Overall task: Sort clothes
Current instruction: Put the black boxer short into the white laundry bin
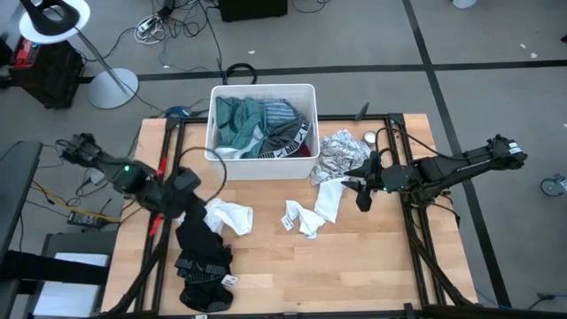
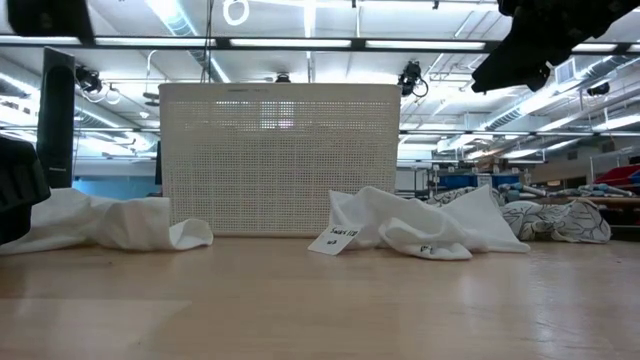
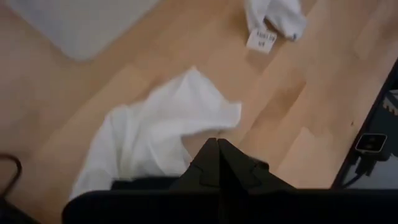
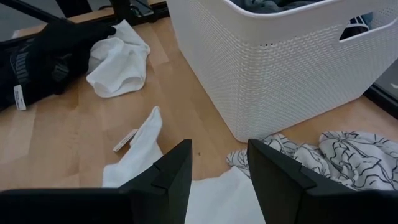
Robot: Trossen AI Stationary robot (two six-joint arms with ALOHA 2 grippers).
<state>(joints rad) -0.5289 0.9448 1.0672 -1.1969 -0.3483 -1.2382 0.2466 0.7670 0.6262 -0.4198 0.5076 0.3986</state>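
Soft white cotton lies crumpled just ahead of the right gripper [image 4: 217, 180], whose jaws stand apart with nothing between them. This white garment [image 1: 312, 215] stretches across the wooden table [image 1: 372, 275], one end directly beneath the open jaws, a paper tag near its far end. Beside the jaws, to one side, sits a white-grey patterned garment [image 1: 341, 155], touching the white plastic tub [image 1: 263, 168]; inside the tub are teal, grey and striped clothes [image 1: 261, 126].

The left gripper [image 3: 217, 163] has its jaws pressed together, tips hovering over a second white garment [image 1: 229, 215]. Whether they pinch any cloth cannot be told. A pile of black garments [image 1: 200, 257] lies next to that gripper.

The fabric looks light, limp and likely to drape and trail when lifted; a raised fold or bunched ridge probably offers the surest hold, rather than a flat edge. Bare table lies open toward the near edge on the right; the tub sits farther back, between the two grippers.
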